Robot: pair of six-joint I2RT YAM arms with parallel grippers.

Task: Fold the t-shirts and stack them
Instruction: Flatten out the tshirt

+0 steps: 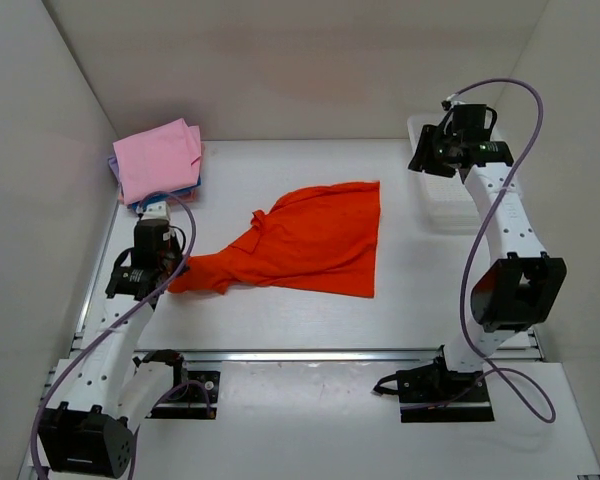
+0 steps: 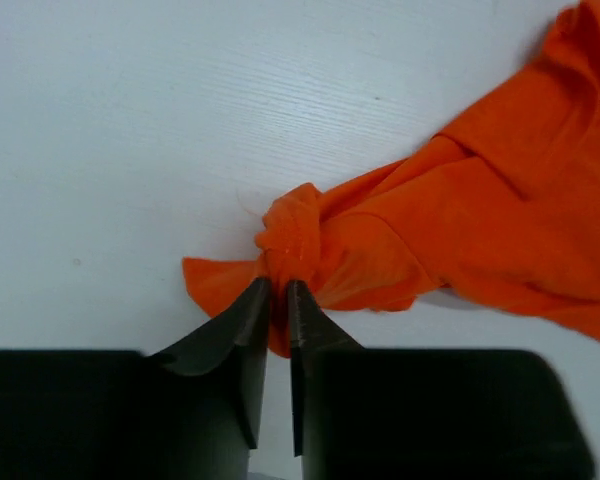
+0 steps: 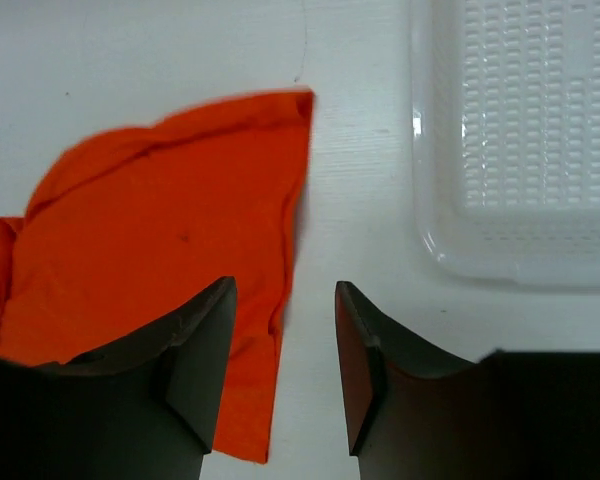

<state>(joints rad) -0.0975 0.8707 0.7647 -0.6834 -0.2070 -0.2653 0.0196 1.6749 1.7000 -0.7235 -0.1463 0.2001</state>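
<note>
While a pink folded shirt tops the far-left stack, the orange t-shirt lies unfolded at centre; left gripper clenches its bunched corner — right gripper hangs spread, empty; folding seems barely begun.
</note>
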